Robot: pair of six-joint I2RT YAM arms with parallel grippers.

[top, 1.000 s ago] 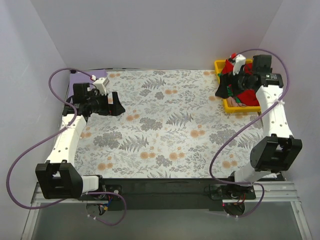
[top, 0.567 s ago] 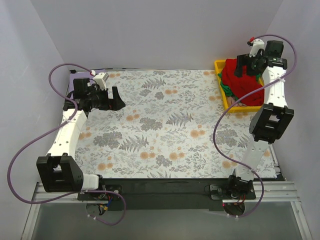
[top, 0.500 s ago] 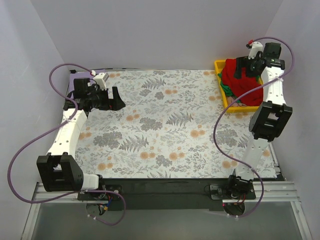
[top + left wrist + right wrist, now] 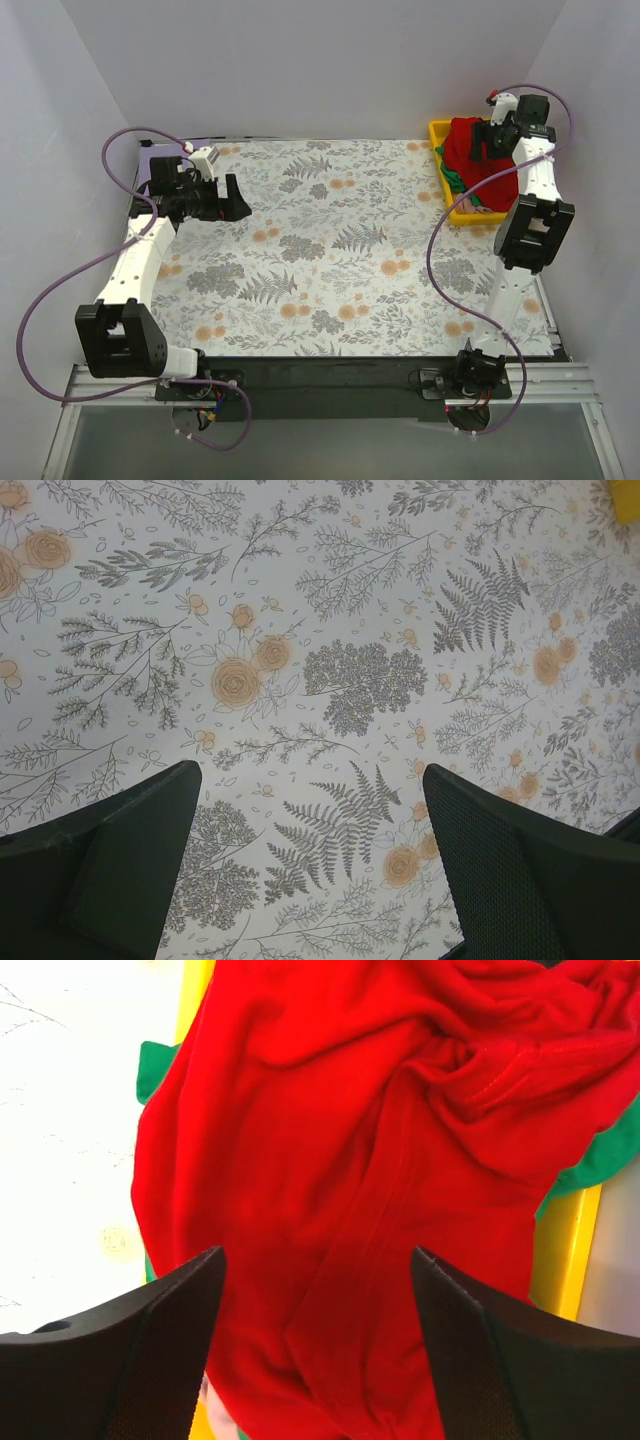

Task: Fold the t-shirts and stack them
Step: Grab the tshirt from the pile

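A bright red t-shirt (image 4: 470, 150) lies heaped in a yellow tray (image 4: 470, 216) at the table's far right. A green t-shirt (image 4: 450, 182) peeks out beneath it. In the right wrist view the red t-shirt (image 4: 340, 1130) fills the frame, with green t-shirt edges (image 4: 155, 1065) at its sides. My right gripper (image 4: 482, 140) hovers over the pile, and the right gripper (image 4: 317, 1260) is open with red cloth below the gap. My left gripper (image 4: 232, 200) hangs over the far left of the table. The left gripper (image 4: 310, 775) is open and empty. A pale lavender cloth (image 4: 152, 158) lies at the far left corner.
A floral-patterned table cloth (image 4: 330, 250) covers the table. The yellow tray rim (image 4: 565, 1250) borders the shirts on both sides. Grey walls stand close on the left, right and back. Purple cables loop off both arms.
My right arm has straightened up, carrying its gripper lower and toward the tray's far end, and its jaws have narrowed slightly. The left arm has barely moved.
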